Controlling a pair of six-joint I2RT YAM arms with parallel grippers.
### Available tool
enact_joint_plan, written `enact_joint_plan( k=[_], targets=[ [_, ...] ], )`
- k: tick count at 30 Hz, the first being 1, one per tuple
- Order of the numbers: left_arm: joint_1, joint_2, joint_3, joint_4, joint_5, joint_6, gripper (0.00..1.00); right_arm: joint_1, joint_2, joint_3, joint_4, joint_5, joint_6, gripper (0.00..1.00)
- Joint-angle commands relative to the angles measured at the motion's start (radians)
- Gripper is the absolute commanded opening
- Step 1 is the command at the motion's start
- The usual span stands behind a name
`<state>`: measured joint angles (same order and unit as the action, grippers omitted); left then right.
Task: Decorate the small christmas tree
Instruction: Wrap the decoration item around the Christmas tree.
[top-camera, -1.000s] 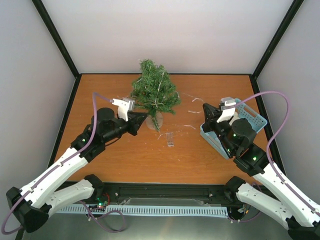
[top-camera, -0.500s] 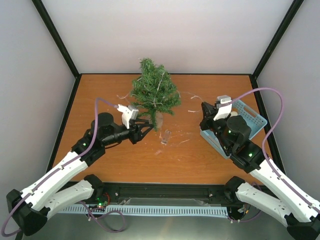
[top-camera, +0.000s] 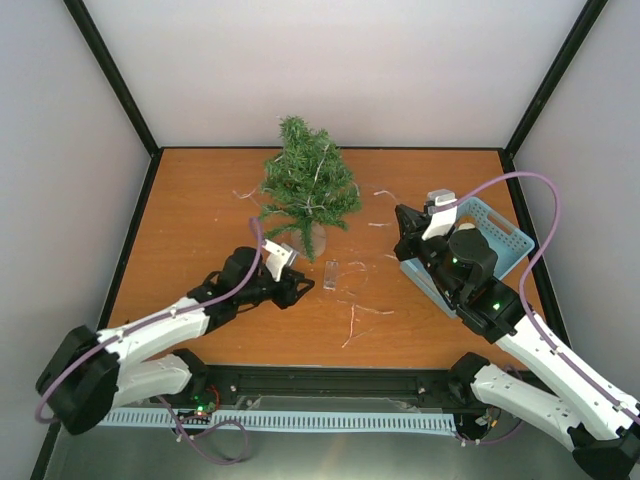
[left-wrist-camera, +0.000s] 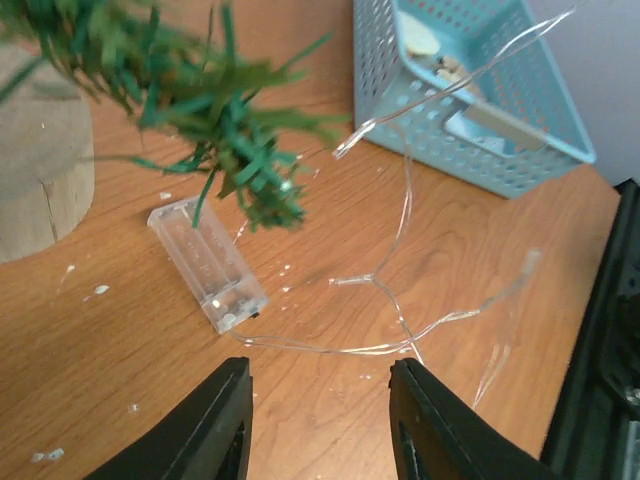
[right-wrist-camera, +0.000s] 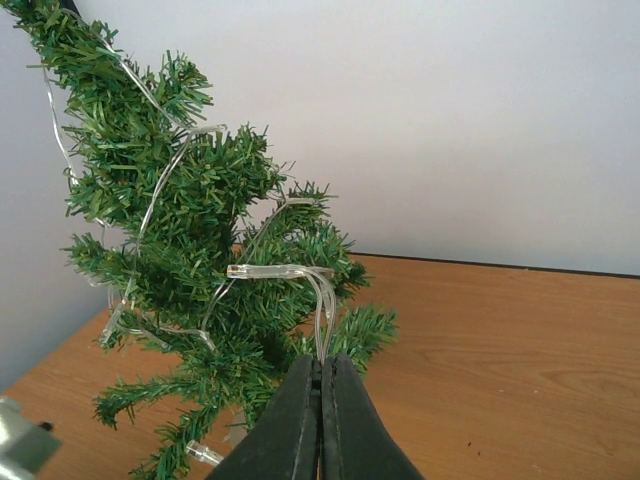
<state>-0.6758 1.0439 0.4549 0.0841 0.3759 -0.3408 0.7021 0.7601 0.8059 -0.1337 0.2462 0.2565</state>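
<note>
Orange-brown wooden table (top-camera: 200, 200), top view: bushy dark-green small christmas tree (top-camera: 308, 190) upright at back-centre, tip up, thin clear light wire (top-camera: 351, 325) draped on it. Clear plastic battery box (top-camera: 331, 274) just in front, perforated blue plastic basket (top-camera: 500, 235) to the right. Left wrist: left gripper (left-wrist-camera: 320, 420) fingers apart, empty. Right wrist: right gripper (right-wrist-camera: 322, 400) clenched on light wire loop.

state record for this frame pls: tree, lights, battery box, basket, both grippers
tree: small christmas tree, standing at rear of table, light string partly wound on it
battery box: clear, lying on table in front of tree
basket: blue, right side of table
left gripper: open, empty, low over table
right gripper: shut on light string
</note>
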Motion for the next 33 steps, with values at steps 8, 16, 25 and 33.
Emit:
enact_joint_plan(
  k=[8,16,25,33],
  targets=[
    [-0.087,0.259,0.013,0.297,-0.155,-0.189,0.49,0.001,0.015,0.026,0.038,-0.021,0.025,0.03],
    [-0.096,0.452,0.086,0.267,-0.249,-0.302,0.45,0.001,0.001,0.025,0.033,-0.02,0.021,0.03],
    [-0.11,0.491,0.077,0.351,-0.156,-0.384,0.5,0.001,-0.012,0.019,0.027,-0.01,0.014,0.03],
    [-0.134,0.548,0.081,0.343,-0.095,-0.414,0.47,0.001,0.001,0.018,0.031,-0.018,0.013,0.03]
  ],
)
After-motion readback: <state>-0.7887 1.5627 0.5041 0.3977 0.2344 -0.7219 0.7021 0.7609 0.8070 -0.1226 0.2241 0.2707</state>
